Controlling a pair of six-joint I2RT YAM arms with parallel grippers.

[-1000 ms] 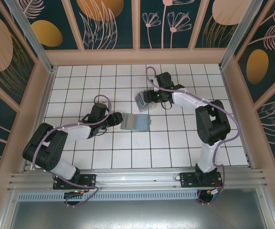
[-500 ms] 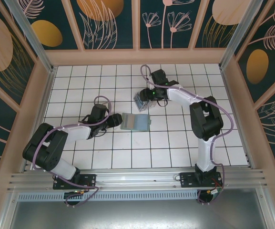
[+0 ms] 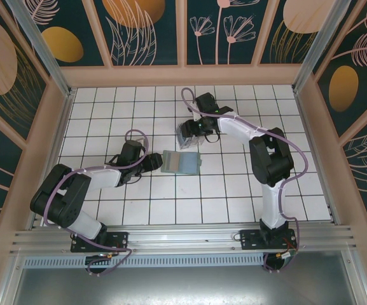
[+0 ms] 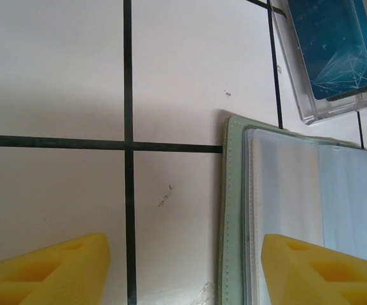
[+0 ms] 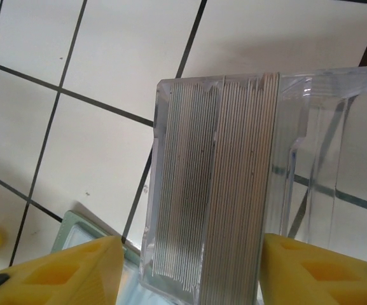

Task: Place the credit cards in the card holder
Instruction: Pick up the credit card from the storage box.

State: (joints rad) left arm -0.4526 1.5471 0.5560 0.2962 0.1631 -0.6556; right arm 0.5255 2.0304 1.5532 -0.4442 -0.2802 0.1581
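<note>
**Both arms reach mid-table; the cards sit in their clear box**

From above, the left arm folds back from its base toward the left wall. Its forearm then runs low and rightward across the tiled table [image 3: 107, 108]. It ends with the left gripper [image 3: 152, 162] at the left edge of the card holder [image 3: 182, 162]. The right arm rises from its base to a high elbow. Its forearm stretches up and left to put the right gripper [image 3: 193, 130] at the clear box [image 3: 186, 135], just beyond the card holder.

In the left wrist view the yellow fingers [image 4: 43, 270] stand wide apart with nothing between them. One is over bare tile, the other over the open card holder and its clear sleeves. Whether that finger presses on the card holder cannot be told.

In the right wrist view the jaws are spread to either side of the box end that holds the credit cards [image 5: 215, 184], a tight stack seen edge-on. A sliver of space shows between the left-hand finger and the box wall. Contact on the other side cannot be judged. The card holder lies flat on the table, close beside the box, and no card is in its sleeves where they show.
</note>
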